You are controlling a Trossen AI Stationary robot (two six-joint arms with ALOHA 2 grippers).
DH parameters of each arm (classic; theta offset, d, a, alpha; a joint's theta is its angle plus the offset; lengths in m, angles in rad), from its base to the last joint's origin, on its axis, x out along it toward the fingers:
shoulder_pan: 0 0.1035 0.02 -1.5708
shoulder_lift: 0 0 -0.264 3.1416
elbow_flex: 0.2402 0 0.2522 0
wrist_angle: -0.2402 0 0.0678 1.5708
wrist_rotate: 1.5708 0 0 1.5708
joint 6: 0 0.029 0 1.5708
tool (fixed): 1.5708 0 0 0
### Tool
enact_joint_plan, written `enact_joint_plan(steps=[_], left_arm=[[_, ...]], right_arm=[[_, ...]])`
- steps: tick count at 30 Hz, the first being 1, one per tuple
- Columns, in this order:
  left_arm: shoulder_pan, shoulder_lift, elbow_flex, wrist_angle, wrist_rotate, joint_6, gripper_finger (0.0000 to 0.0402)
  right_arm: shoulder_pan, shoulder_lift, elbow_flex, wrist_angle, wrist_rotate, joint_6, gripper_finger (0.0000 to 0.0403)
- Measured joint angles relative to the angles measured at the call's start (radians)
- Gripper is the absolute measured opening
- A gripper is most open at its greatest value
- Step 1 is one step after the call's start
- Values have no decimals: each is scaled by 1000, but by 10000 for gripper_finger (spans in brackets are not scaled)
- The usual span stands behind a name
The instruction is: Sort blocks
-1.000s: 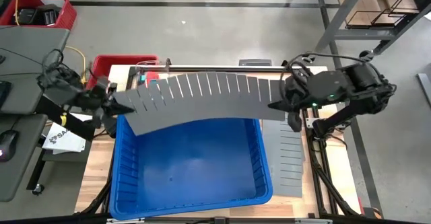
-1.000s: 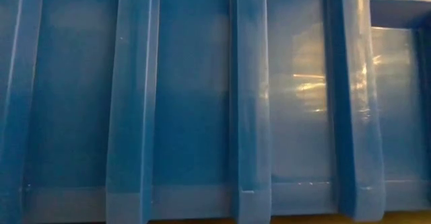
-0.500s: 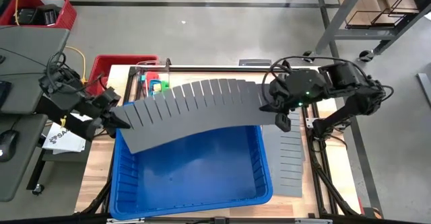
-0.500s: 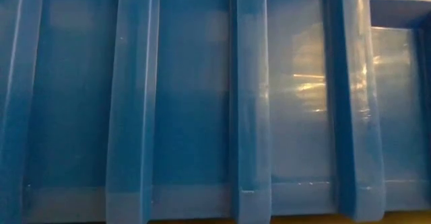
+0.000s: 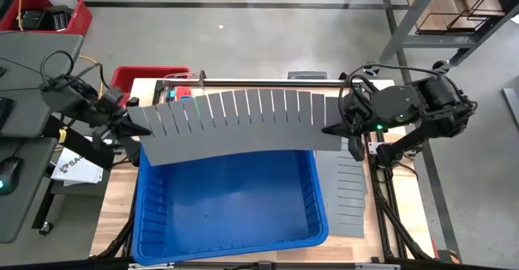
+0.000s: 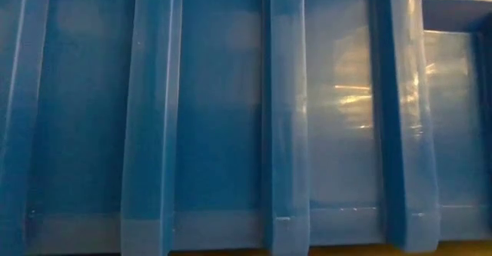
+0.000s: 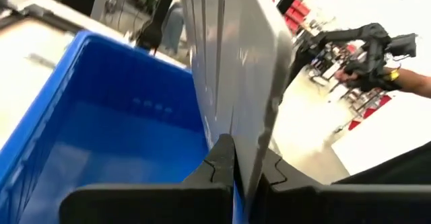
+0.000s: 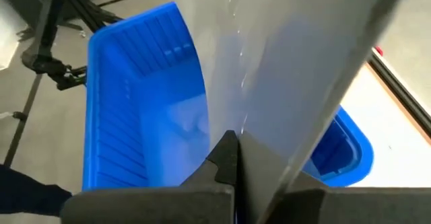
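A long grey slotted divider panel point(image 5: 243, 122) hangs over the far part of the large blue bin point(image 5: 235, 209), bowed slightly, with its slots toward the far edge. My left gripper point(image 5: 146, 130) is shut on its left end and my right gripper point(image 5: 328, 129) on its right end. A few small coloured blocks point(image 5: 182, 97) peek out beyond the panel's far left corner; the rest are hidden. The low view shows only the bin's ribbed wall point(image 6: 231, 118). My left gripper pinches the panel's left end edge point(image 7: 237, 140) between its two fingers, coming about level from the table's left, along the panel. The panel is lifted clear and leans. My right gripper pinches the panel's right end point(image 8: 250, 133) between its two fingers, slanting down from the table's right. That end hangs clear above the bin.
Another grey slotted panel point(image 5: 350, 193) lies flat on the table right of the bin. A red crate point(image 5: 150, 77) stands beyond the table's far left corner. A metal rail point(image 5: 259, 80) runs along the far edge.
My right gripper went toward the table's left, bowing the panel more, then came back to the right. My left gripper has drawn a little toward the left and far edge and tipped up. The panel now spans the bin straighter and flatter than before.
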Motion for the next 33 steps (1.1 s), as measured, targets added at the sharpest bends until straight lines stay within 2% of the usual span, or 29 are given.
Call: enact_joint_plan(steps=[3,8,19,26,33], left_arm=[[0,-11,0,27,1,29,0],[0,-10,12,34,55,34,0],[0,-9,24,15,75,36,0],[1,46,20,-277,79,-121,0],[1,54,19,-438,108,-235,0]], right_arm=[[18,1,-25,8,27,3,0],[44,2,-157,55,56,51,1],[54,-103,-465,373,53,59,1],[55,-156,-548,391,52,88,0],[55,-170,-565,409,57,18,1]])
